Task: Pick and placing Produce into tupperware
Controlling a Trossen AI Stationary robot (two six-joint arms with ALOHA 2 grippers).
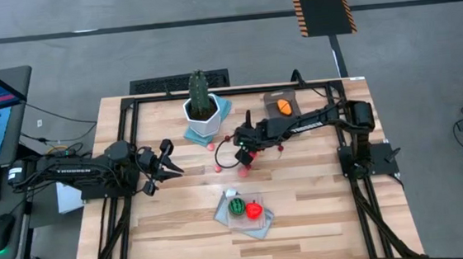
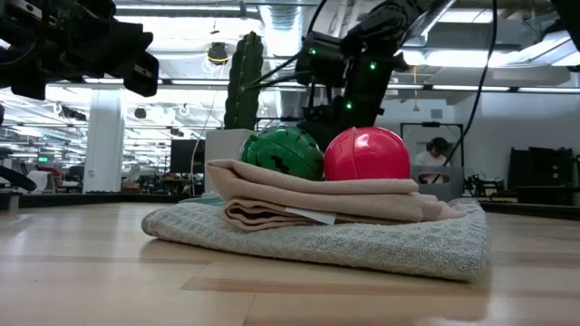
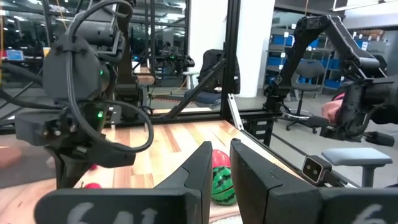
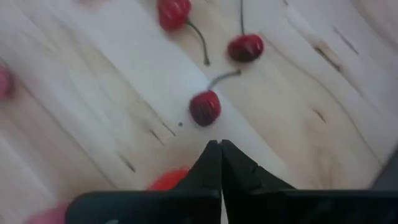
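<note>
The tupperware point(image 1: 282, 106) sits at the far right of the table with an orange piece point(image 1: 283, 106) inside it. A green-striped ball point(image 1: 236, 206) and a red ball point(image 1: 254, 210) rest on a folded cloth point(image 1: 242, 215) toward the near edge; both also show in the low view point(image 2: 283, 152) point(image 2: 366, 154). My right gripper point(image 1: 240, 151) hovers shut at mid-table over loose cherries point(image 4: 205, 107) point(image 4: 245, 48) lying on the wood, with a blurred red piece point(image 4: 166, 180) beside its fingers. My left gripper point(image 1: 170, 159) waits nearly closed at the left.
A cactus in a white pot point(image 1: 203, 107) stands on a blue mat at the far middle, just left of my right gripper. Small pink bits point(image 1: 210, 146) point(image 1: 218, 170) lie on the wood between the arms. Black frame rails point(image 1: 124, 138) run along the table's sides.
</note>
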